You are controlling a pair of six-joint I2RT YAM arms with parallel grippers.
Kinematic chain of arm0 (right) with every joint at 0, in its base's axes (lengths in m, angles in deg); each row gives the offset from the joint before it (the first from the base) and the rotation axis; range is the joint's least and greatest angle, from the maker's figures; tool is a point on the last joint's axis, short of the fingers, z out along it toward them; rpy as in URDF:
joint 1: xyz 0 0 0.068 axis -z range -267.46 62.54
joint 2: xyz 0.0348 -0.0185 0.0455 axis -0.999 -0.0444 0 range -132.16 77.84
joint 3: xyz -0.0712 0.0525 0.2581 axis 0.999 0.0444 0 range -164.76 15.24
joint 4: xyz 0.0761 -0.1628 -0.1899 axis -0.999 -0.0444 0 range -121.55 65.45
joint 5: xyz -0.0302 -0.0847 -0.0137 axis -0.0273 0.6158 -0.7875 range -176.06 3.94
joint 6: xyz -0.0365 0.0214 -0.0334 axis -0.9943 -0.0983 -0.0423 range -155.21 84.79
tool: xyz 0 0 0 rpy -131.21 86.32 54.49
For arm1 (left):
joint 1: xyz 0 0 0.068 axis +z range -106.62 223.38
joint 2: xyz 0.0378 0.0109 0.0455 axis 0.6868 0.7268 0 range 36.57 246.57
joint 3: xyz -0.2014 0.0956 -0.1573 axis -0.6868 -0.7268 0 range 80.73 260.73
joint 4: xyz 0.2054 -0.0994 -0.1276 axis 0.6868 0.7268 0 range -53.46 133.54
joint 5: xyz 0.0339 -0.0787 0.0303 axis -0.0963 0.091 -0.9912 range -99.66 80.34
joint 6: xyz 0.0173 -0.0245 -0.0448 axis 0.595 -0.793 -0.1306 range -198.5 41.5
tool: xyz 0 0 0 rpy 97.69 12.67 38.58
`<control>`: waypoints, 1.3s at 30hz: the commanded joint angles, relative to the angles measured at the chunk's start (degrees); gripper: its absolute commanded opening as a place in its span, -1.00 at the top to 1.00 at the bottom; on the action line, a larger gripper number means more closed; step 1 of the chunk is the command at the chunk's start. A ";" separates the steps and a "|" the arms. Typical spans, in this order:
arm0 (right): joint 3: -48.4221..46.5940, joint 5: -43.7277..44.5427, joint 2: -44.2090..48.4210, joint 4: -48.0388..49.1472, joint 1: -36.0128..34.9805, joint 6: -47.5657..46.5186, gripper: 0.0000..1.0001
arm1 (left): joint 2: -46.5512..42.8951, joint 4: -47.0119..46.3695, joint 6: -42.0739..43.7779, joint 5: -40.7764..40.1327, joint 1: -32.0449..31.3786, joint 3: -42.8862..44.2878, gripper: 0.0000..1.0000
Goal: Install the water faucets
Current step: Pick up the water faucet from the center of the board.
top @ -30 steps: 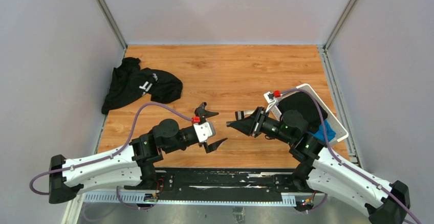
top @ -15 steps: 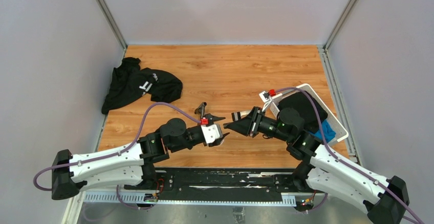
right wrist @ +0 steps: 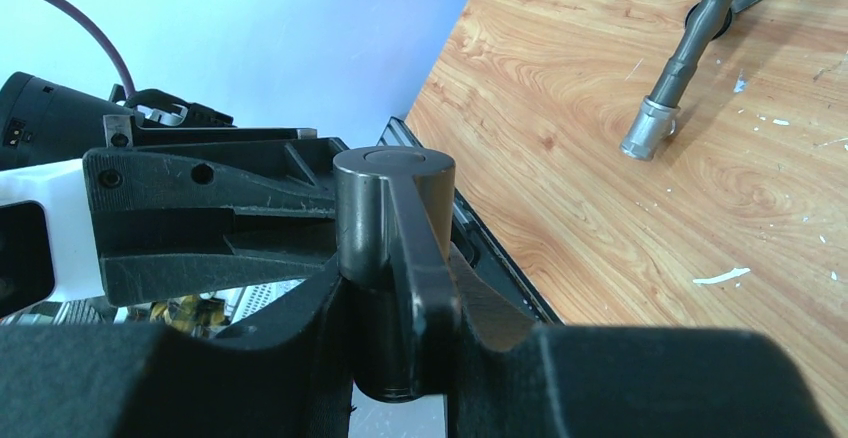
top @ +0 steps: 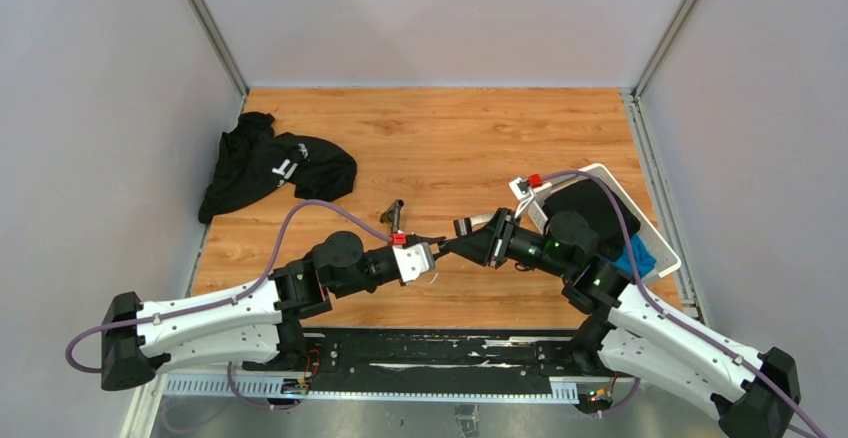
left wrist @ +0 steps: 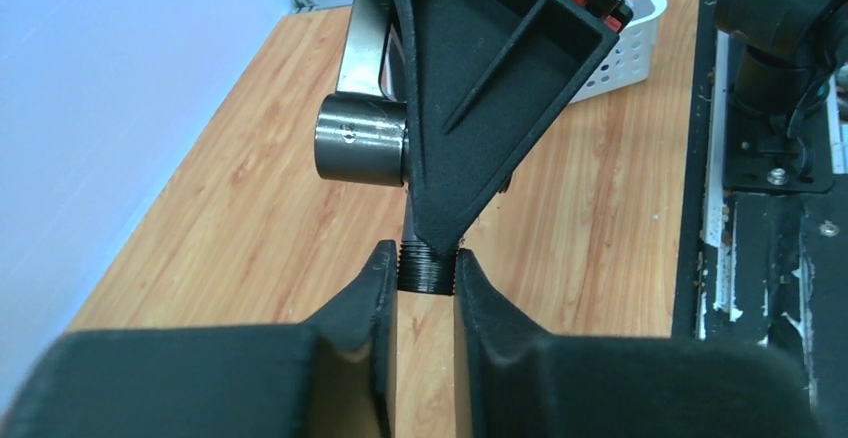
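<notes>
A dark-grey water faucet piece (right wrist: 395, 248) with a round head and a flat lever is held above the table, and my right gripper (right wrist: 400, 280) is shut on it. Its threaded stub (left wrist: 427, 270) points toward my left gripper (left wrist: 427, 263), which is shut on that thread. From above, the two grippers meet tip to tip: left gripper (top: 436, 249), right gripper (top: 453, 248). A second faucet piece (top: 395, 212), a slim pipe with a silver end (right wrist: 683, 56), lies on the wood just beyond the left gripper.
A black cloth garment (top: 275, 163) lies at the table's left edge. A white plastic basket (top: 662, 256) holding dark and blue items stands at the right, behind my right arm. A black rail (top: 430, 350) runs along the near edge.
My left gripper was wide open a second ago. It has moved right to the right gripper and shut on the held faucet's threaded stub. The right arm shifted slightly left.
</notes>
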 commanded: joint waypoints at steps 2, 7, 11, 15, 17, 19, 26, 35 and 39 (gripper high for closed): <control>-3.79 -0.26 1.71 0.91 -0.50 -1.08 1.00 | 0.58 -2.09 -0.50 1.89 -0.37 0.07 0.92; -5.20 -0.59 1.91 -1.34 -0.53 -2.47 1.00 | -0.60 -0.39 0.35 2.37 -0.37 0.41 1.00; -6.91 -1.20 1.56 -4.47 -0.50 -4.04 0.45 | -1.76 5.57 3.35 4.68 -0.41 1.87 1.00; -9.32 -6.71 -0.80 -6.65 -0.49 -5.80 0.15 | -3.24 9.24 4.64 4.59 -0.37 2.94 1.00; -10.66 -10.22 -2.60 -8.21 -0.50 -6.83 0.03 | -4.43 10.65 4.78 4.87 -0.37 3.59 1.00; -11.23 -12.17 -3.57 -9.34 -0.48 -7.46 -0.05 | -5.42 13.45 5.00 5.33 -0.37 4.05 1.00; -12.51 -17.01 -6.48 -9.78 -0.49 -8.07 -0.31 | -6.65 16.59 5.46 6.87 -0.37 5.05 1.00; -13.22 -22.36 -11.54 -8.50 -0.55 -6.09 -0.34 | -7.56 16.88 6.09 8.17 -0.37 5.44 1.00; -12.94 -22.89 -11.95 -8.37 -0.53 -6.05 -0.23 | -7.67 18.06 6.74 8.80 -0.37 5.77 1.00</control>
